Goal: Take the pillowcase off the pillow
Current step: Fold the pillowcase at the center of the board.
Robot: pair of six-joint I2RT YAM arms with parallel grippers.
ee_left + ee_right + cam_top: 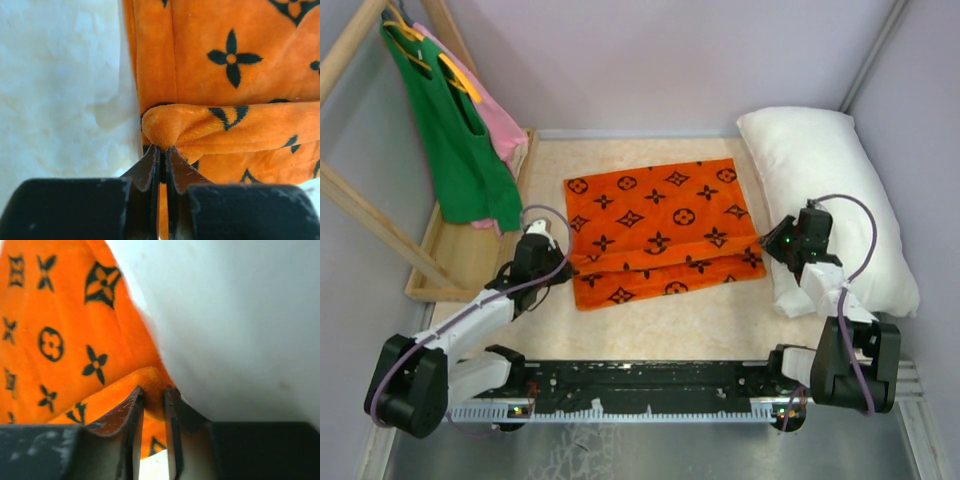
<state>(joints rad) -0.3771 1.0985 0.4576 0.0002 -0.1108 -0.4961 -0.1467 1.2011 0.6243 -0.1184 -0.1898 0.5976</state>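
Pillow's [825, 190] near corner behind right arm

I see the orange pillowcase [660, 228] lying flat at frame centre, the white pillow [825, 200] apart along the right side, my left gripper [563, 262] at its lower-left corner, my right gripper [767, 245] at its right edge beside the pillow.

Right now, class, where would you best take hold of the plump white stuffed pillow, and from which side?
Grip the plump white stuffed pillow at its near pointed corner, coming from the right arm's side. That corner lies bare beside the orange monogram-printed fabric pillowcase, thin enough to pinch.
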